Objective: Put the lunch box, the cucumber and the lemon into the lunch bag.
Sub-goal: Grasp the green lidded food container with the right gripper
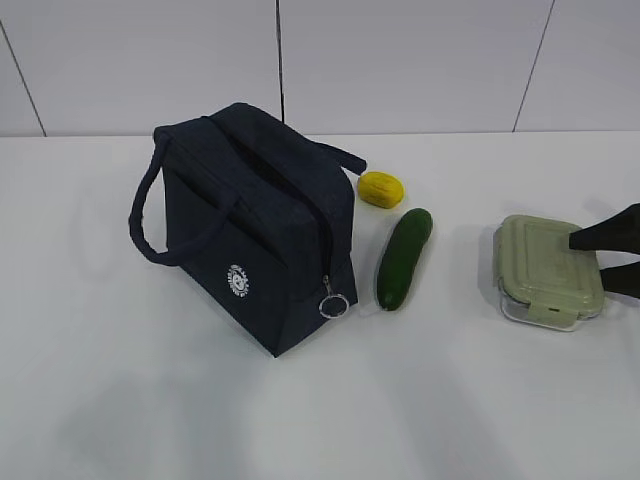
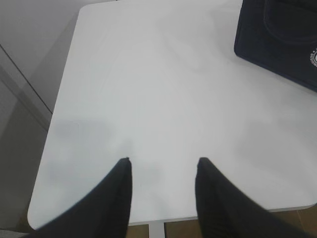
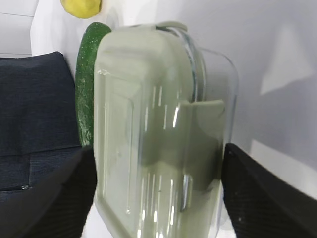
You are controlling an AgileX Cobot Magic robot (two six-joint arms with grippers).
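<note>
The navy lunch bag point(image 1: 250, 230) stands left of centre, its zipper ring point(image 1: 334, 305) hanging at the front corner. The cucumber point(image 1: 404, 258) lies right of the bag and the lemon point(image 1: 381, 188) lies behind it. The lunch box point(image 1: 545, 268) with its sage lid sits on the right. My right gripper point(image 1: 588, 255) is shut on the box's right end. In the right wrist view the gripper point(image 3: 158, 148) has the box point(image 3: 148, 99) between its fingers, with the cucumber point(image 3: 88, 74), lemon point(image 3: 81, 6) and bag point(image 3: 29, 109) beyond. My left gripper point(image 2: 163, 161) is open and empty.
The white table point(image 1: 300, 420) runs to a white panelled wall behind. The left wrist view shows the table's left edge and rounded corner point(image 2: 37, 218), with floor beyond and a corner of the bag point(image 2: 282, 39) at the upper right.
</note>
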